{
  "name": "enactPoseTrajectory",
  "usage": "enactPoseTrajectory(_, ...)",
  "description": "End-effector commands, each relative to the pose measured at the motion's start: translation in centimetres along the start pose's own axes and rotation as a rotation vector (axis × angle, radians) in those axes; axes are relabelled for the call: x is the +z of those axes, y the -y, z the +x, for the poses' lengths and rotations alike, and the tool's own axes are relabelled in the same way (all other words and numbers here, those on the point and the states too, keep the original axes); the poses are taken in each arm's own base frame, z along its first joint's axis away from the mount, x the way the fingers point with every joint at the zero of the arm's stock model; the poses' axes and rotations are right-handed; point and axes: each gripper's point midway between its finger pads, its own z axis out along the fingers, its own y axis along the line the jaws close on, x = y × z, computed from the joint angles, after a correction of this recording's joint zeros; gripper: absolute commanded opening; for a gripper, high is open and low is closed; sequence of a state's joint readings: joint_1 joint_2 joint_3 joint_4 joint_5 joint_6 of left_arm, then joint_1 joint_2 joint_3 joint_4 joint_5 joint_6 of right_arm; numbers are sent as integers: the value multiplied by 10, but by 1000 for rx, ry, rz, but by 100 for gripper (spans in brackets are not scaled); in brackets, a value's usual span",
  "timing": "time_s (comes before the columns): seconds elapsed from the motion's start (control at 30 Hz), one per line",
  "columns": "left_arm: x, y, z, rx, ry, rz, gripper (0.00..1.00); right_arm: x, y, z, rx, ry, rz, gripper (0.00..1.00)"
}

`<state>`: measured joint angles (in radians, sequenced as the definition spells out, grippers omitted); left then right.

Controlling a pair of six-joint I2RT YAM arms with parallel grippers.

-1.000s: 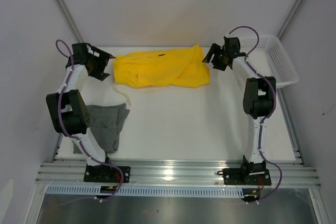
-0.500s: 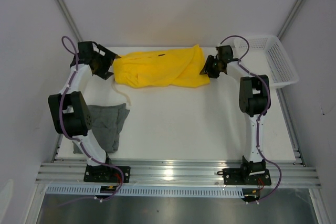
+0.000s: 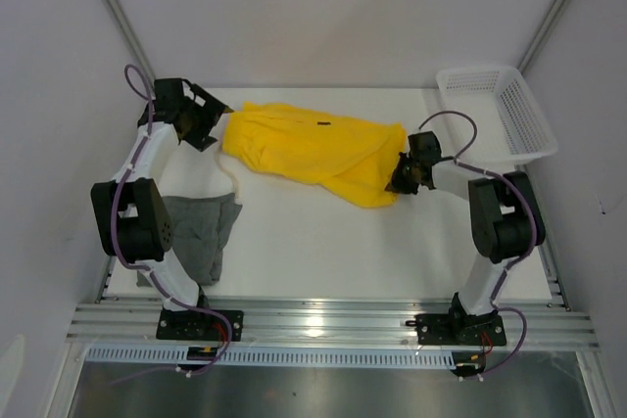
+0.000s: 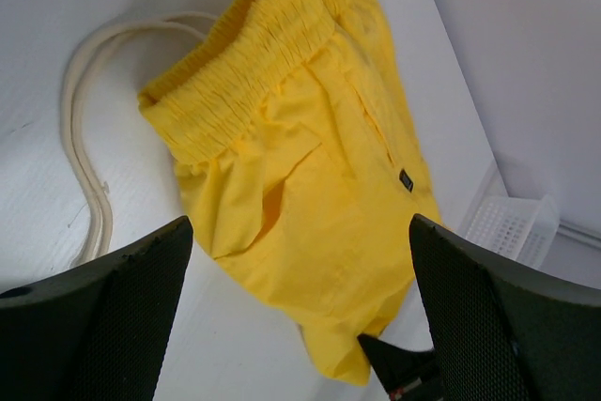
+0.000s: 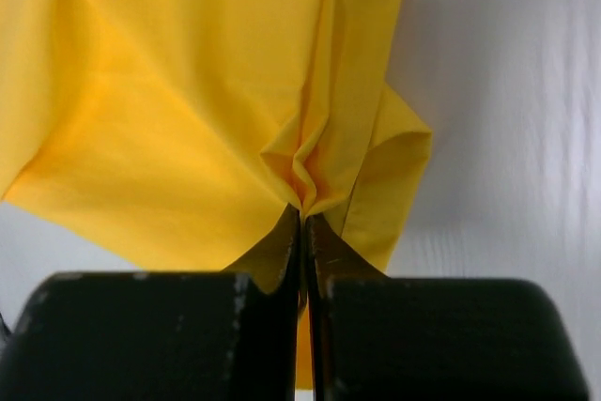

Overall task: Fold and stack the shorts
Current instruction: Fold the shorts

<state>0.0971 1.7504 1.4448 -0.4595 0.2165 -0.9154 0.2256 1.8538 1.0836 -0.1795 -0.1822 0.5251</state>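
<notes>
dragging yellow shorts (image 3: pixel 313 146) nearer, right claw (image 3: pixel 398 181)

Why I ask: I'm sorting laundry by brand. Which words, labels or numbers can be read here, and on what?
No text can be read anywhere.
Small dark tag on the yellow shorts: too small and blurred to read.
Grey shorts and white basket: no print visible.

Grippers: 2, namely left gripper (image 3: pixel 211 116) and right gripper (image 3: pixel 400 181). Shorts: 2 pairs, yellow shorts (image 3: pixel 313 149) between both grippers, grey shorts (image 3: pixel 201 232) nearer the left. White mesh basket (image 3: pixel 534 119): 1, near the right gripper.
</notes>
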Motion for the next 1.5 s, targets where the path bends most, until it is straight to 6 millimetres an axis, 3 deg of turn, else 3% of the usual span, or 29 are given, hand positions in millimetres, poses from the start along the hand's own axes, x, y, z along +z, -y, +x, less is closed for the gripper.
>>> enactPoseTrajectory(0.0, -14, 13, 6, 73, 14, 28, 97, -45, 34, 19, 32, 46, 115, 0)
enactPoseTrajectory(0.07, -13, 12, 13, 86, -2, 22, 97, -62, 49, 29, 27, 47, 148, 0)
enactPoseTrajectory(0.1, -13, 12, 17, 101, -6, 23, 97, -70, 68, 48, 42, 8, 194, 0)
enactPoseTrajectory(0.17, -12, 12, 22, 120, -11, 13, 97, -92, 73, 52, 35, 36, 202, 0)
enactPoseTrajectory(0.2, -11, 13, 23, 131, -12, 13, 97, -98, 80, 69, 37, 1, 219, 0)
enactPoseTrajectory(0.23, -12, 14, 24, 138, -11, 14, 97, -110, 76, 69, 30, 29, 201, 2)
enactPoseTrajectory(0.3, -9, 13, 30, 159, -26, 13, 97, -123, 75, 89, 27, -9, 197, 4)
enactPoseTrajectory(0.4, -6, 19, 31, 201, -28, 38, 97, -137, 58, 115, 21, -23, 150, 14)
enactPoseTrajectory(0.5, 4, 21, 33, 261, -66, 57, 97, -147, 49, 131, 43, -47, 178, 38)
enactPoseTrajectory(0.53, 9, 24, 30, 276, -76, 54, 97, -150, 48, 126, 37, -24, 190, 51)
enactPoseTrajectory(0.57, 13, 23, 31, 326, -89, 60, 97, -155, 51, 126, 42, -23, 212, 53)
enactPoseTrajectory(0.6, 13, 30, 32, 363, -107, 95, 97, -159, 56, 120, 43, 7, 249, 66)
enactPoseTrajectory(0.67, 21, 32, 31, 408, -114, 112, 96, -170, 53, 108, 50, 36, 275, 76)
enactPoseTrajectory(0.83, 27, 52, 40, 439, -161, 249, 96, -180, 36, 74, -15, 122, 254, 77)
enactPoseTrajectory(0.93, 30, 61, 57, 469, -188, 286, 95, -169, -10, 50, -175, 112, 79, 75)
enactPoseTrajectory(0.97, 33, 53, 64, 465, -206, 272, 95, -166, -18, 45, -208, 111, 55, 75)
enactPoseTrajectory(1.1, 34, 52, 67, 482, -168, 323, 95, -153, -81, 13, -378, 160, -116, 73)
enactPoseTrajectory(1.23, 46, 50, 71, 543, -169, 370, 95, -116, -118, -10, -470, 147, -177, 73)
enactPoseTrajectory(1.33, 60, 40, 73, 572, -199, 330, 94, -101, -132, -27, -470, 129, -164, 73)
enactPoseTrajectory(1.37, 64, 37, 73, 573, -204, 313, 94, -84, -128, -24, -450, 89, -148, 73)
enactPoseTrajectory(1.47, 74, 24, 73, 584, -213, 266, 94, -67, -123, -22, -398, 53, -104, 73)
